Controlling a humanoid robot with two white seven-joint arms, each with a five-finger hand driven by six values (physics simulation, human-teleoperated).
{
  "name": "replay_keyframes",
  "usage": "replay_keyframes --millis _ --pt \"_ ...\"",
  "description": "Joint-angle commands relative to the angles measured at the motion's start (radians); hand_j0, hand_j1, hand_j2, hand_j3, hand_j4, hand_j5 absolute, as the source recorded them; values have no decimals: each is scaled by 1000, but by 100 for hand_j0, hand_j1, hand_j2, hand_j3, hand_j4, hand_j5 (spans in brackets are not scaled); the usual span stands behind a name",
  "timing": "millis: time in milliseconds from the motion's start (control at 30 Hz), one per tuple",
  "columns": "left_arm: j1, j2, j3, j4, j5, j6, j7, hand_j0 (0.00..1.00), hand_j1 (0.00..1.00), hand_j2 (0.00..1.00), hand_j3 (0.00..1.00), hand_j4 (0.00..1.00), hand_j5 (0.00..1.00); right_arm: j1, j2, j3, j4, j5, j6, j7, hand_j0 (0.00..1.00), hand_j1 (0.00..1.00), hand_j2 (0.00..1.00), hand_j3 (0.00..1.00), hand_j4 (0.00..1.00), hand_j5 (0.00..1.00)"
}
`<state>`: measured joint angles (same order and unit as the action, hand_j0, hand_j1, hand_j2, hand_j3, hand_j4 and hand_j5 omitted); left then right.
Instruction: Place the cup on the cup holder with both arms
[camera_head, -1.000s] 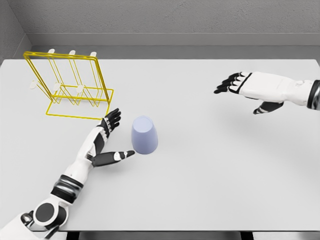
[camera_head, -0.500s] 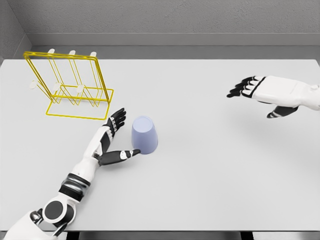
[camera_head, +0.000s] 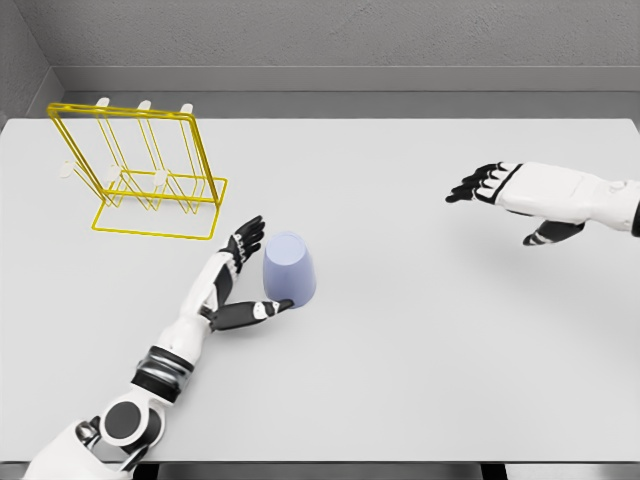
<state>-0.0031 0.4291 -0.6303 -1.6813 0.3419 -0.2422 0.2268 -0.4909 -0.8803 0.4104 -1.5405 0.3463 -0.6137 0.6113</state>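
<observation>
A lavender cup (camera_head: 289, 269) stands upside down on the white table (camera_head: 400, 330), left of the middle. My left hand (camera_head: 256, 272) is open right beside the cup's left side, fingers spread behind it and thumb reaching under its near edge, holding nothing. The yellow wire cup holder (camera_head: 135, 170) with white-tipped pegs stands at the back left, well apart from the cup. My right hand (camera_head: 500, 195) hovers open above the table at the right, fingers stretched toward the left, far from the cup.
A grey wall runs behind the table's far edge. The table's front edge lies close below my left elbow (camera_head: 165, 368).
My left hand has slid right and closed in on the cup, its thumb now at the cup's base. My right hand drew back to the right, then edged slightly left.
</observation>
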Motion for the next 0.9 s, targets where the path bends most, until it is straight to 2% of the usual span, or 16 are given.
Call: replay_keyframes --millis 0,300,433,867 --pt "0 -9 -2 0 -18 0 0 100 100 100 100 100 100 0 0 -2 11 -6 3 0 100 100 100 100 100 100" --pt "-15 -35 -2 25 -32 0 -1 100 100 100 100 100 100 5 21 -1 16 -4 3 0 100 100 100 100 100 100" --pt "-28 -50 -3 45 -34 0 -1 100 100 100 100 100 100 2 66 1 17 -4 3 0 100 100 100 100 100 100" --pt "-51 -82 -5 89 -50 1 -3 100 100 100 100 100 100 -3 61 2 59 -4 3 0 100 100 100 100 100 100"
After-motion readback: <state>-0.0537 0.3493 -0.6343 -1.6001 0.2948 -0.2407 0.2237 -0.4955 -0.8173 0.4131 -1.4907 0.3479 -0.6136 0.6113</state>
